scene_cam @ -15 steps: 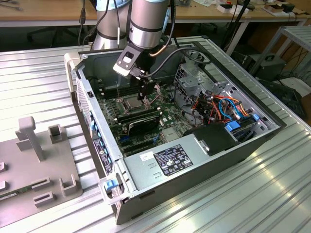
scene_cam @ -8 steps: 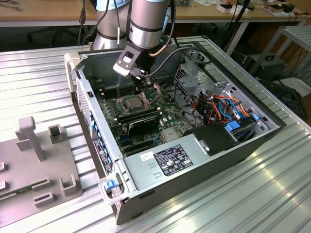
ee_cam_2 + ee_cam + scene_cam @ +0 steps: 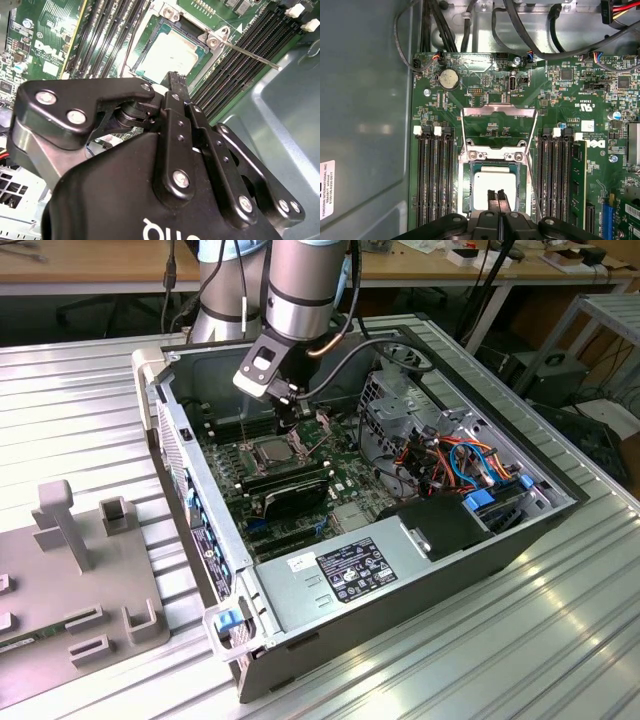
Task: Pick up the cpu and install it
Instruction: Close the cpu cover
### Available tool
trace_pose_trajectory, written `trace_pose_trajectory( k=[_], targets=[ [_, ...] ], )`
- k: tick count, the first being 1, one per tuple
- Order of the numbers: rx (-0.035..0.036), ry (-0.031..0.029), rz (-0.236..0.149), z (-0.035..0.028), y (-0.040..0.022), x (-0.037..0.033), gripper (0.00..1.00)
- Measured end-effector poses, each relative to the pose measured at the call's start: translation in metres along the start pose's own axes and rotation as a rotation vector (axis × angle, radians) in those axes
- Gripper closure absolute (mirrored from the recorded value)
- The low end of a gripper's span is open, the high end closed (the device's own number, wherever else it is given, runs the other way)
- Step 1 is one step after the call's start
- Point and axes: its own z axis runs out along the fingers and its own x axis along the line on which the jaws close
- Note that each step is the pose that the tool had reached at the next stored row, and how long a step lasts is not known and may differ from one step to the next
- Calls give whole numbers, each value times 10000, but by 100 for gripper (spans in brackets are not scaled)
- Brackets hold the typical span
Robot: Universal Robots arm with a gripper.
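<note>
While its matte black jaws sit pinched almost together, holding nothing, the gripper point(image 3: 496, 194) hangs directly over the cpu point(image 3: 481, 189), a flat, dull silver square seated in its socket point(image 3: 468, 186); beyond, the thin metal frame point(image 3: 499, 107) lies swung open on the green motherboard point(image 3: 560, 100).

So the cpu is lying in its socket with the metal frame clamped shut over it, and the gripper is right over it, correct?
Not quite. The metal frame is swung open, as the first wrist view shows. The cpu does lie in its socket, top uncovered, with the gripper right over it.
</note>
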Motion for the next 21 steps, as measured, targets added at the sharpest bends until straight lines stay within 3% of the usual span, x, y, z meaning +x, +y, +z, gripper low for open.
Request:
trace_pose_trajectory(
  k=[5, 9, 11, 14, 21],
  targets=[
    [1, -1, 0, -163, 5, 1, 89],
    [1, -1, -1, -171, 19, 1, 89],
    [2, 8, 0, -169, 63, 0, 89],
    [13, 11, 0, -164, 205, -2, 89],
    [63, 12, 2, -158, 384, -5, 89]
  ],
)
